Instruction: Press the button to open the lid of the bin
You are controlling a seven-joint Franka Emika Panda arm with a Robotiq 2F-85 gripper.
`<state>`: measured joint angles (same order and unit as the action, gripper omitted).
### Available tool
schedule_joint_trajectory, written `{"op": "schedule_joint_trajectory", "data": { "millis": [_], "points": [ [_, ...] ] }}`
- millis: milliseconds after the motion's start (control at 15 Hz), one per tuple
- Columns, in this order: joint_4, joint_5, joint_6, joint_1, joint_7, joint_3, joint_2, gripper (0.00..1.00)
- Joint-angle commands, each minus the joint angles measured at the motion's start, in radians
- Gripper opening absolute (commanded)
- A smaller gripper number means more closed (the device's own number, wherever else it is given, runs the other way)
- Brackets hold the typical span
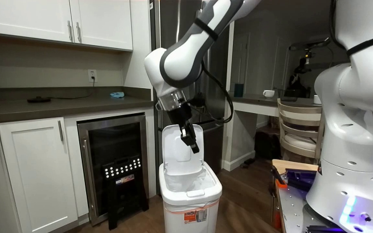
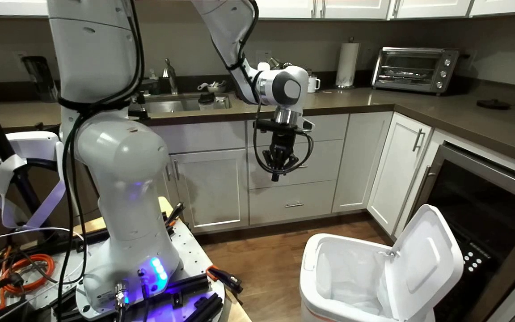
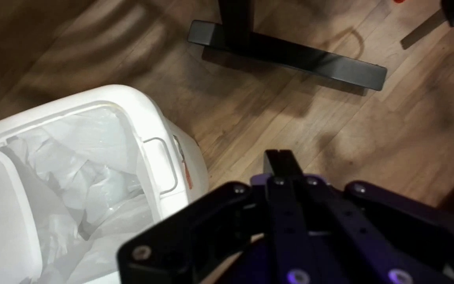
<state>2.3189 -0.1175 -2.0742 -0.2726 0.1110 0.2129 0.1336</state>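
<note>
The white bin (image 1: 170, 216) stands on the floor with a bag lining inside. It also shows in an exterior view (image 2: 307, 290) and the wrist view (image 3: 136, 104). Its lid (image 1: 173, 158) stands open, swung up at the rim's hinge side, in both exterior views (image 2: 443, 264); part of it shows in the wrist view (image 3: 6, 228). The button (image 1: 195, 193) is on the rim opposite the hinge, also in the wrist view (image 3: 159, 165). My gripper (image 1: 195, 150) is shut and empty, fingertips together (image 3: 278, 152), in the air above bin height, apart from the bin. It also shows in an exterior view (image 2: 275, 176).
A black stool (image 1: 125, 191) stands before the under-counter cooler (image 1: 115, 145) beside the bin. The robot's base table (image 2: 195, 250) carries tools and cables. A chair (image 1: 299, 129) stands by a desk. A black table foot (image 3: 313, 63) lies on the floor near the bin.
</note>
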Motion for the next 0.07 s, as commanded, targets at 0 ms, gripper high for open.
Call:
{"op": "schedule_joint_trajectory", "data": {
  "millis": [0],
  "points": [
    [0.051, 0.118, 0.027, 0.130, 0.089, -0.114, -0.152, 0.02]
  ]
}}
